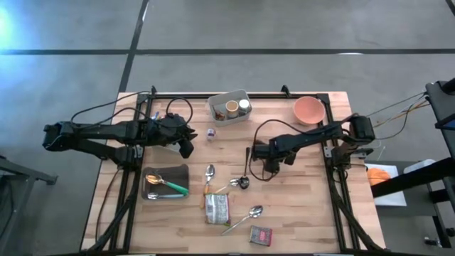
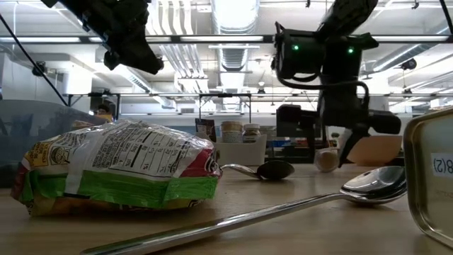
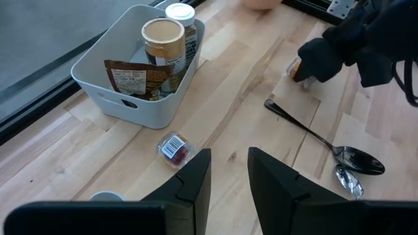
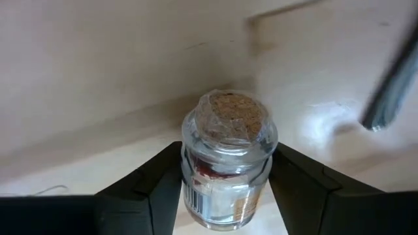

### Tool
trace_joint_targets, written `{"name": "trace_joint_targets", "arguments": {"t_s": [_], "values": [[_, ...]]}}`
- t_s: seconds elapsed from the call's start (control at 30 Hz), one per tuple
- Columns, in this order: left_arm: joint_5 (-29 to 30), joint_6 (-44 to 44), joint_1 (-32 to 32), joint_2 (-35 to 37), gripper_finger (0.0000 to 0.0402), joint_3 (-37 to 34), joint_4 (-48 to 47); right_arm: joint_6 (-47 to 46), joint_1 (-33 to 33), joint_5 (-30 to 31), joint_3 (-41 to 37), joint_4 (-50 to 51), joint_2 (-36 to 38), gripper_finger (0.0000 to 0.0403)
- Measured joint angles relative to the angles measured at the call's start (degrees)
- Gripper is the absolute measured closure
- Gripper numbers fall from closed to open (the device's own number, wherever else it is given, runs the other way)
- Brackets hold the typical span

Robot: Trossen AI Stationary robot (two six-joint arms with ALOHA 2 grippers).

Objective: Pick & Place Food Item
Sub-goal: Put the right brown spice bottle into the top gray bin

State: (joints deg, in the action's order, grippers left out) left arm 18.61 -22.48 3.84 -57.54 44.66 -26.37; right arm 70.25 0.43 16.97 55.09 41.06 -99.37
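A small glass jar with a cork stopper [image 4: 228, 163] stands on the wooden table, right of centre. My right gripper [image 1: 269, 169] comes down over it, one finger on each side of the jar. In the low view the jar [image 2: 326, 160] shows just below that gripper [image 2: 345, 152]. My left gripper [image 1: 187, 148] hovers open above the table's left half with nothing between its fingers [image 3: 196, 179]. It looks toward a white bin [image 3: 140, 72] and a small jar lying on its side [image 3: 175, 147]. My right gripper has the cork-stoppered jar's glass body [image 4: 196, 189], below the neck, between its two fingers [image 4: 160, 186], which lie against opposite sides. The fingers come steeply from above, pointing down. The jar stands upright, cork up; its base is hidden in this view.
A white bin [image 1: 229, 108] with jars and a packet stands at the far centre, a pink bowl [image 1: 308, 109] at the far right. Spoons and a black ladle [image 1: 245, 171] lie mid-table. A snack bag [image 1: 217, 208], a tin [image 1: 261, 235] and a dark tray [image 1: 166, 182] sit nearer.
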Motion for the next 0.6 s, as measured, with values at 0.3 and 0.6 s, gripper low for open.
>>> {"name": "trace_joint_targets", "arguments": {"t_s": [0.3, 0.6], "values": [[0.0, 0.0, 0.0, 0.0, 0.0295, 0.0, 0.0, -21.34, 0.07, -1.33, 3.41, -1.29, -0.22, 0.0217], [0.0, -0.02, -0.02, 0.0, 0.0295, 0.0, 2.08, -55.99, 0.02, -1.52, 10.3, -2.16, -0.22, 0.0217]]}}
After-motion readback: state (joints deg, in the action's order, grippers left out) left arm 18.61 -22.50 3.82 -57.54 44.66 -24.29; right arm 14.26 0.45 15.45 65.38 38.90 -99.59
